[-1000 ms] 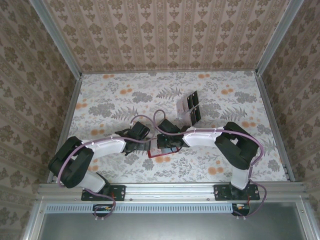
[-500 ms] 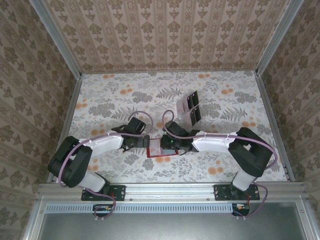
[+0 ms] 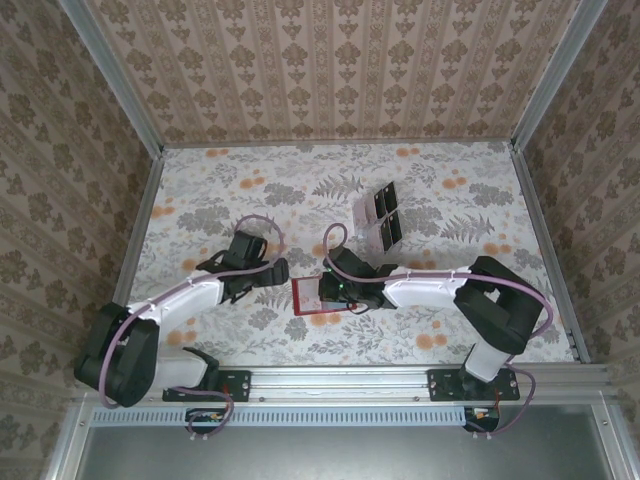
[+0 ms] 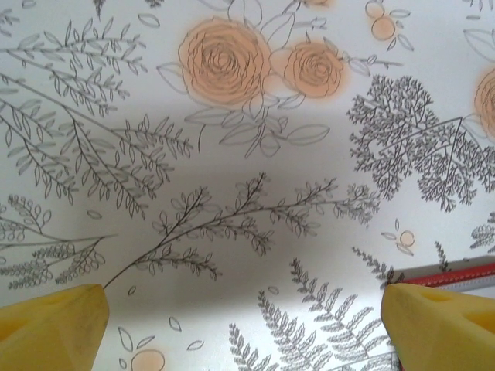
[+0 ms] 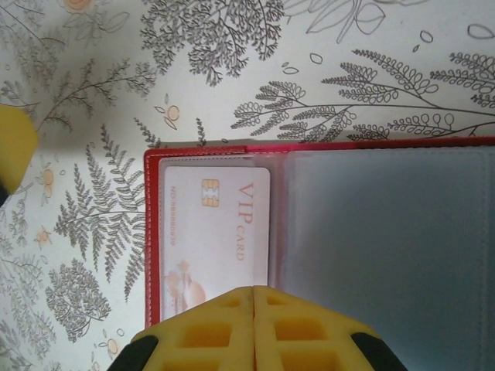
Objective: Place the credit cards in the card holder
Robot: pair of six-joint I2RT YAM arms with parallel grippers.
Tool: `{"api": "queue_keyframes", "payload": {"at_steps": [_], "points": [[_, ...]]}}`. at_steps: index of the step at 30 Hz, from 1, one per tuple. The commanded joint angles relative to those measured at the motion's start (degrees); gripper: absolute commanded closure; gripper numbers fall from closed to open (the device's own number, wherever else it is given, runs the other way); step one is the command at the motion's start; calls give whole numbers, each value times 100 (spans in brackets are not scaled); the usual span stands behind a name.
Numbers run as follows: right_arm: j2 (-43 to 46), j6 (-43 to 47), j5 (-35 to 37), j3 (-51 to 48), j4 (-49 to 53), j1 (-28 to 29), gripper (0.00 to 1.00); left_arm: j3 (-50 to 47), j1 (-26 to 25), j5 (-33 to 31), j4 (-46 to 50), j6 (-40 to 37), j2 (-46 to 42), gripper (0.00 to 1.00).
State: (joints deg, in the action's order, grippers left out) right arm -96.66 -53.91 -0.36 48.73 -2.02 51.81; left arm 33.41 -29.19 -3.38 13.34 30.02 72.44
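The card holder [image 3: 306, 298] is a red wallet lying open on the table; in the right wrist view its red rim [image 5: 152, 232] frames a pale card [image 5: 216, 224] marked VIP, tucked in the left clear pocket. My right gripper [image 3: 332, 294] sits over the wallet, its yellow jaws [image 5: 254, 297] shut with nothing visible between them. My left gripper [image 3: 270, 272] is just left of the wallet, open wide over bare table [image 4: 247, 325], with the wallet's edge [image 4: 456, 272] beside its right finger. Dark credit cards [image 3: 385, 215] stand in a clear rack behind.
The clear plastic rack [image 3: 365, 212] stands mid-table, behind the right arm. The floral tabletop [image 3: 220, 190] is walled by patterned panels on three sides. A metal rail [image 3: 340, 378] runs along the near edge by the arm bases.
My left gripper has drawn back to the left, away from the wallet's edge. The right gripper has stayed over the wallet.
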Motion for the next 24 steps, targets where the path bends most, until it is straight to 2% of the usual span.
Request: {"api": "queue_keyframes", "payload": {"at_steps": [1, 19, 24], "points": [[-233, -159, 80, -22, -162, 44, 92, -130, 79, 140, 123, 110, -181, 0], [-812, -322, -112, 424, -373, 158, 93, -140, 220, 276, 111, 49, -257, 0], [-559, -305, -80, 436, -363, 163, 92, -74, 273, 367, 149, 22, -292, 0]]}}
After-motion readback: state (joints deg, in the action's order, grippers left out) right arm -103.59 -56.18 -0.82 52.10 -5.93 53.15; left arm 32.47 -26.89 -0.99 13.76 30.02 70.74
